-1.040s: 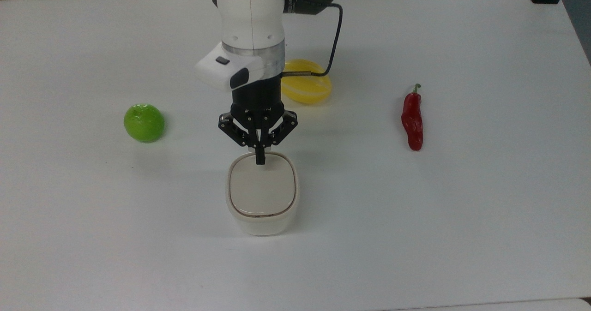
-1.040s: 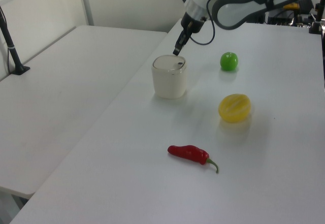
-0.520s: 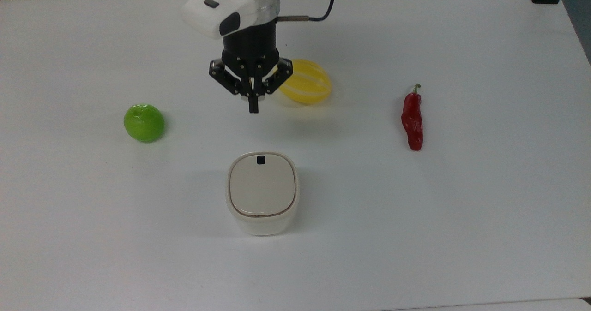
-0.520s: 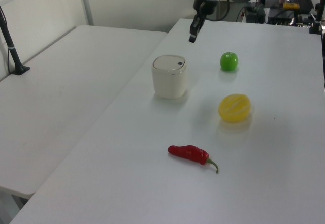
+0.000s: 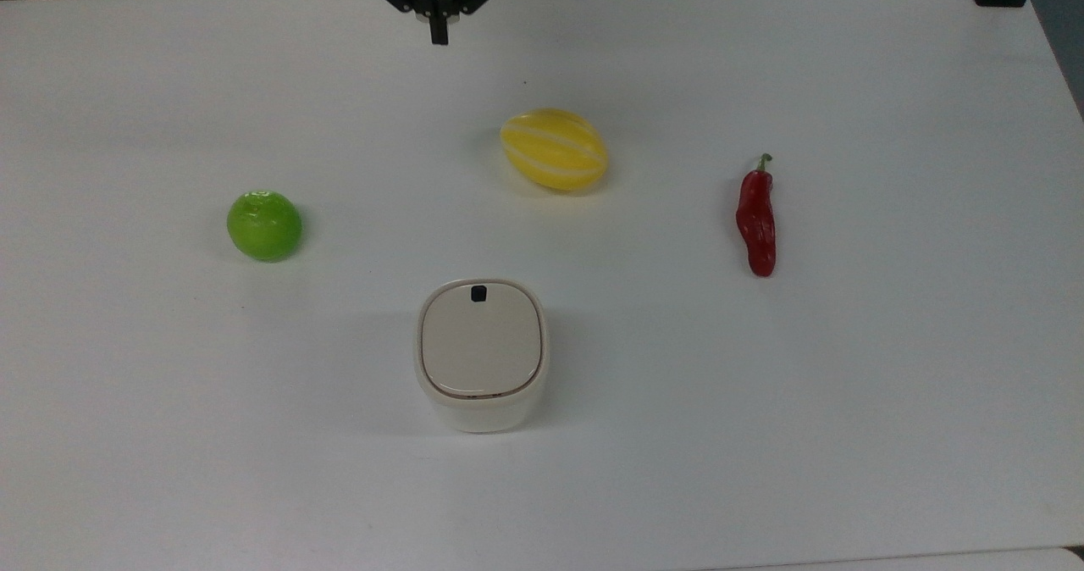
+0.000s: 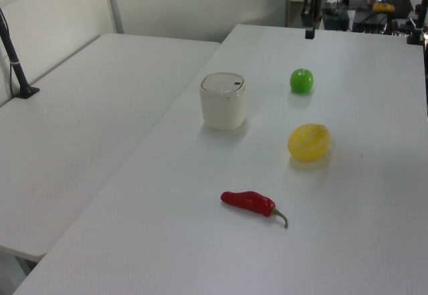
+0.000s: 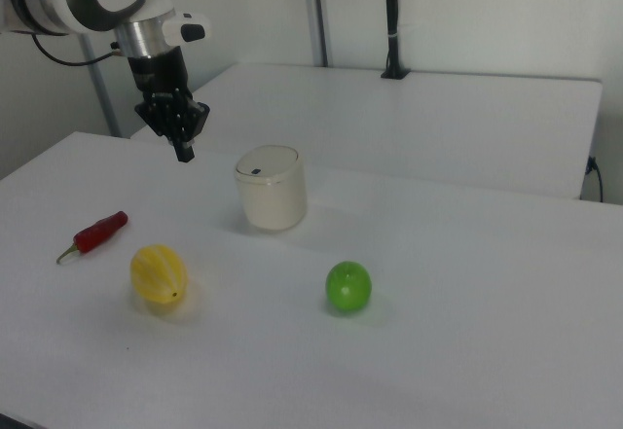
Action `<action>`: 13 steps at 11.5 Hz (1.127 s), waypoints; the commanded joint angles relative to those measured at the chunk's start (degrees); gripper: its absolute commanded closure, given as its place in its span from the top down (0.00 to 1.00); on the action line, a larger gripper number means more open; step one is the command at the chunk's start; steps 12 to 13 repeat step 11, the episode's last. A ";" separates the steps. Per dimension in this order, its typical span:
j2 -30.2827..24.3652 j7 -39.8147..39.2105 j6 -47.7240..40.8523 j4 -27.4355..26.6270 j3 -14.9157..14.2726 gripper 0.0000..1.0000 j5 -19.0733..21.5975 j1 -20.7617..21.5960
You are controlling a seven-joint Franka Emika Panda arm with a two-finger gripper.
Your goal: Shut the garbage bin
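My gripper [image 5: 439,37] is hanging in the air over the far edge of the tabletop [image 5: 889,385] in the top view, well apart from every object. Its 2 fingers are pressed together into 1 dark tip, clenched on nothing. In the right view the gripper [image 7: 184,153] is pointing straight down, above the table surface and off to the right view's left of the bin. In the left view it [image 6: 309,33] is sitting small at the far end of the table.

The garbage bin [image 5: 481,355] is standing upright near the middle of the tabletop, somewhat toward the near edge in the top view. Its beige lid [image 5: 479,340] is lying flat and flush in the cream rim, so the bin is reading as closed. The small black tab [image 5: 478,293] is sitting at the lid's far side, facing my gripper. The right view is showing the bin [image 7: 272,188] closed as well, and so is the left view [image 6: 223,101].

3 other items are resting on the tabletop, none touching the bin:
- green apple [image 5: 264,225], toward the top view's left edge
- yellow melon [image 5: 555,149], between the bin and the far edge
- red chili pepper [image 5: 755,219], toward the top view's right edge, stem pointing at the far edge
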 commanded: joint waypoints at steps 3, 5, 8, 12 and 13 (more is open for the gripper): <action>-9.51 0.36 -0.84 -10.94 -0.07 0.62 -0.52 -1.07; -9.51 0.36 -1.10 -10.67 -0.16 0.98 -0.61 -1.42; -9.51 0.10 -1.36 -10.32 -0.16 1.00 -0.96 -1.42; -9.42 0.27 -1.80 -9.62 -0.16 1.00 -0.96 -1.51; -9.42 0.27 -1.80 -9.62 -0.16 1.00 -0.96 -1.51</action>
